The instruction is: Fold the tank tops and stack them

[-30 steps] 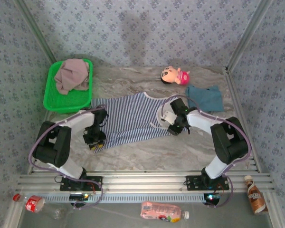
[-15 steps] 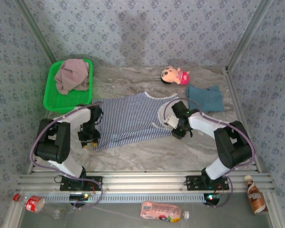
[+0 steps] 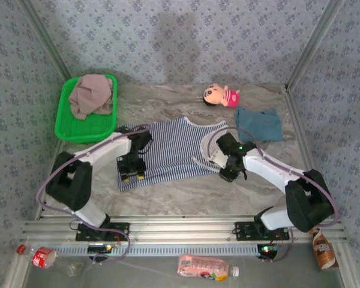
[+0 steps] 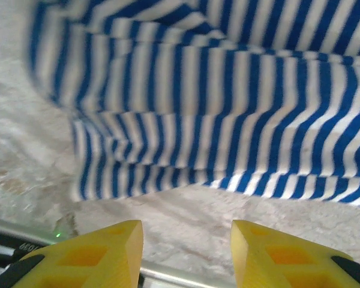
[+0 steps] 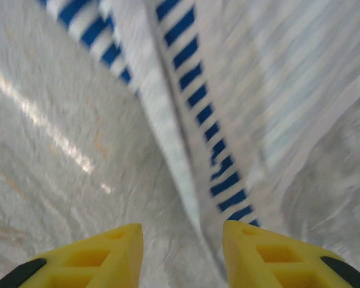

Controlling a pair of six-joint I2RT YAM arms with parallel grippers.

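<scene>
The navy-and-white striped tank top [image 3: 168, 149] lies spread flat in the middle of the desk [image 3: 186, 195], its hem toward the left edge and its neck and straps toward the right. The overhead view takes in the whole garment. The left wrist view shows only the hem corner [image 4: 168, 150], where the cloth is doubled over itself in soft ridges, with bare marbled desk along its near side. The right wrist view shows a narrow striped band [image 5: 198, 114] running down across the desk beside a broad pale stretch of the cloth, blurred.

The left fingers [image 3: 132, 173] hang over the near-left corner of the striped top. Seen from the wrist, these fingers [image 4: 102, 258] stand apart with nothing between them, above bare desk just short of the hem. The right fingers [image 3: 227, 173] sit at the near-right end of the top by a strap. Seen from the wrist, they [image 5: 108, 258] also stand apart, and the band's edge runs down into the gap without being pinched.

The teal-blue tank top [image 3: 259, 124] lies folded flat near the right edge, toward the far-right corner, apart from the striped one. The mauve-pink tank top [image 3: 91, 94] is heaped in a green basket [image 3: 65, 128] at the far-left corner. A small pink doll [image 3: 221, 95] lies by the far edge.
</scene>
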